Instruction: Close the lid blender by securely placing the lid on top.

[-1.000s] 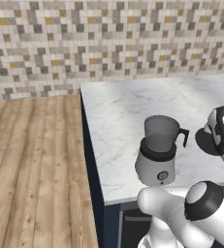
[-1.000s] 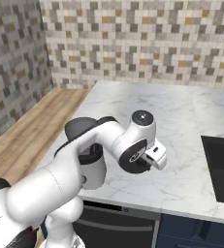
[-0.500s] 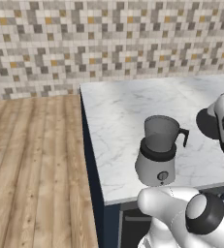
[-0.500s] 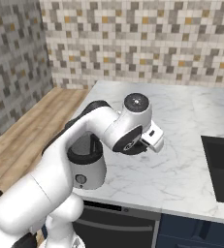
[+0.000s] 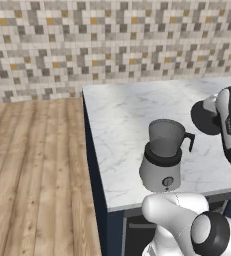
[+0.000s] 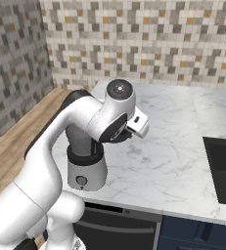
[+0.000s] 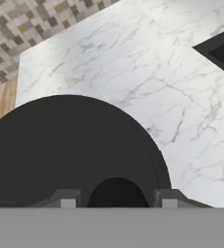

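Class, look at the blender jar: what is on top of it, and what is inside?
Nothing sits on the blender; its rim is open. The jar looks empty through its translucent wall, though its bottom is hard to see. The lid is off it, at the gripper.

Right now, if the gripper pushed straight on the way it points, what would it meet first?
The gripper carries the lid by its knob, so the lid leads. Beyond it the hand view shows marble counter, not the blender. The lid would probably press onto the counter first; depth is unclear.
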